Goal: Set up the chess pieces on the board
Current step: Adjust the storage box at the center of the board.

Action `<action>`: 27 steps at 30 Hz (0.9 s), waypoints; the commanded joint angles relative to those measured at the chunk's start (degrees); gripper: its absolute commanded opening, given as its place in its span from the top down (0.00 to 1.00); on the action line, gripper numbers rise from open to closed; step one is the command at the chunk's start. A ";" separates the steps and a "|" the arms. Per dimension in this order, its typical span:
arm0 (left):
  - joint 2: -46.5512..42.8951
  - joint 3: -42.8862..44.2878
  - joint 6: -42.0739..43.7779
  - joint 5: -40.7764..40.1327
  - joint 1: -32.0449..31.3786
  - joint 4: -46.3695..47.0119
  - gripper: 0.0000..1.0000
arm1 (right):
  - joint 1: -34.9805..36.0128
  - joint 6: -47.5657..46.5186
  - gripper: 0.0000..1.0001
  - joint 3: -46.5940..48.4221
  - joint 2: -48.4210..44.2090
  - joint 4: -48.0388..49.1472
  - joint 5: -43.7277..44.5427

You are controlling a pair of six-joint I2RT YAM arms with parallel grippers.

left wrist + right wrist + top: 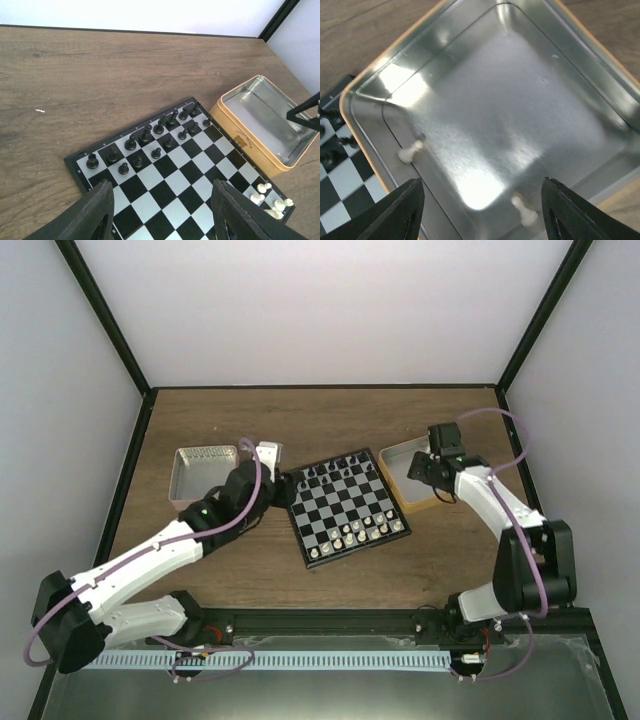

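You're nearly done: the board (347, 506) is mostly set, and two chess pieces (410, 150) sit in the tan tin (370, 85). The right gripper (480, 205) is spread above it, empty. The left gripper (162, 210) is spread over the board, empty.

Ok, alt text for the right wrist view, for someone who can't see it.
The open right gripper hovers over a shiny, orange-rimmed metal tray; one cream-white piece sits by its left wall, another white piece near the bottom. A corner of the board with black chessmen shows at lower left.
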 commanded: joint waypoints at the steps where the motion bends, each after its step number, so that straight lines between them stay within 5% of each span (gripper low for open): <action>1: 0.95 2.69 3.94 6.93 4.79 -1.82 0.45 | -0.49 -0.98 0.32 8.72 7.44 2.06 -5.42; 7: 1.52 4.83 3.06 12.00 10.29 -3.33 0.45 | -0.40 7.35 0.25 19.66 19.87 3.57 -7.20; 18: 4.92 6.12 4.82 16.93 13.39 -4.52 0.44 | -0.33 10.20 0.29 35.31 36.17 -1.48 0.21; 27: 4.94 5.45 5.73 18.40 14.58 -3.37 0.45 | -0.30 1.40 0.61 38.09 38.77 -4.58 1.38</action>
